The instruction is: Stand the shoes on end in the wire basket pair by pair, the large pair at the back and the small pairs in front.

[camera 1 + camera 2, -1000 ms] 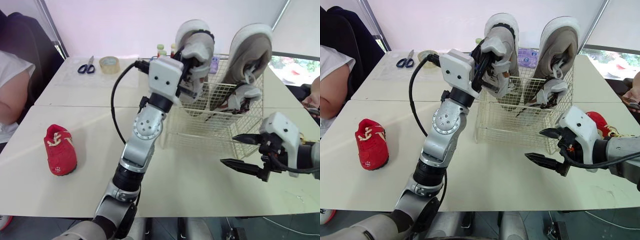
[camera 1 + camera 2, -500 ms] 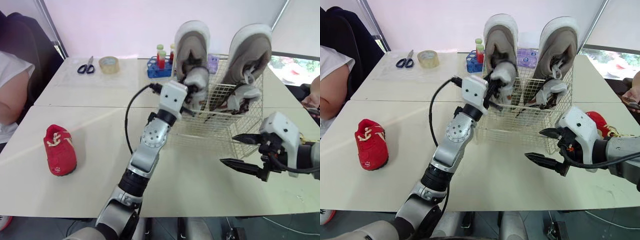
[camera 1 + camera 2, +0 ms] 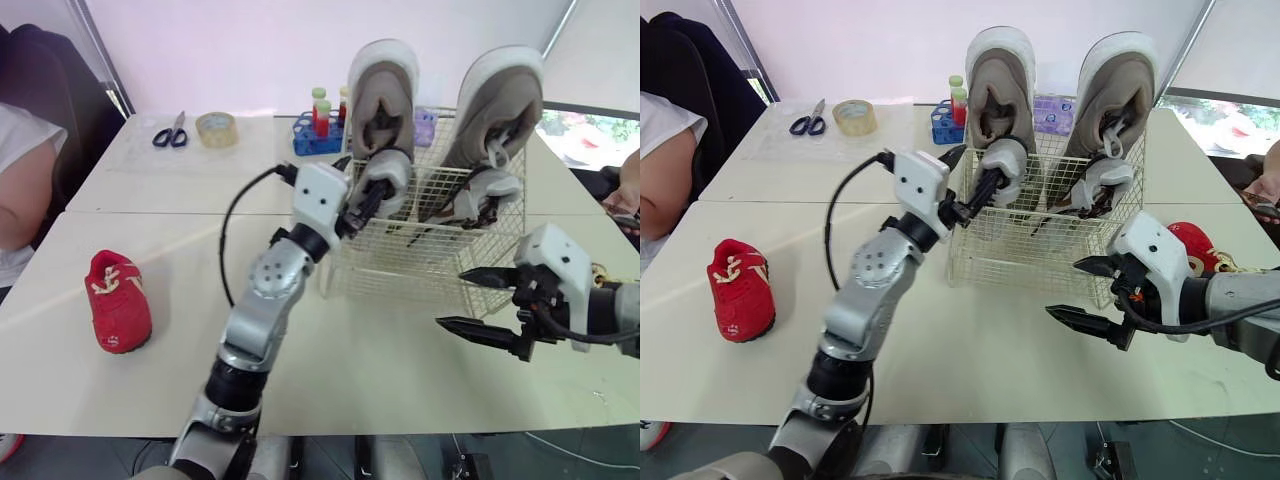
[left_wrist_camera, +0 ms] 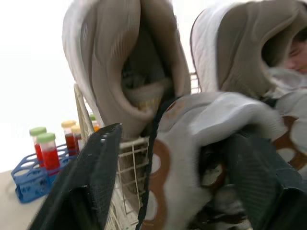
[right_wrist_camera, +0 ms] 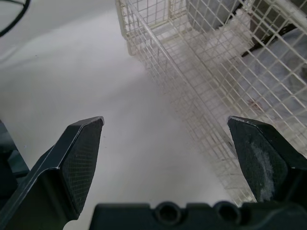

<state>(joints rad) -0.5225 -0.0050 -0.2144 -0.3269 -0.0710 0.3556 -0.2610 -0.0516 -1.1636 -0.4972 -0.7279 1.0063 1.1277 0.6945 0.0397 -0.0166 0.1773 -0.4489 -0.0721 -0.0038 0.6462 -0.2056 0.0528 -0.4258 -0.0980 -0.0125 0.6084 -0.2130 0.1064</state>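
Two large grey-and-white shoes stand on end at the back of the wire basket (image 3: 400, 265): the left shoe (image 3: 380, 95) and the right shoe (image 3: 500, 100). My left gripper (image 3: 358, 182) is at the basket's left rim. It is open, and a small grey-and-brown shoe in front of the left shoe is between its spread fingers (image 4: 91, 172). My right gripper (image 3: 452, 298) hangs open over the table by the basket's front right corner, holding nothing. A small red shoe (image 3: 118, 300) lies on the table at the left. Another red shoe (image 3: 1195, 240) lies behind my right gripper.
At the back of the table are scissors (image 3: 168, 131), a tape roll (image 3: 217, 128) and a blue rack of tubes (image 3: 318, 125). A person (image 3: 25, 180) sits at the left edge. A hand (image 3: 625, 195) shows at the right edge.
My left gripper has lowered a small grey-and-brown shoe into the basket in front of the left large shoe and is letting it go. The large shoe stays standing. My right gripper has not moved.
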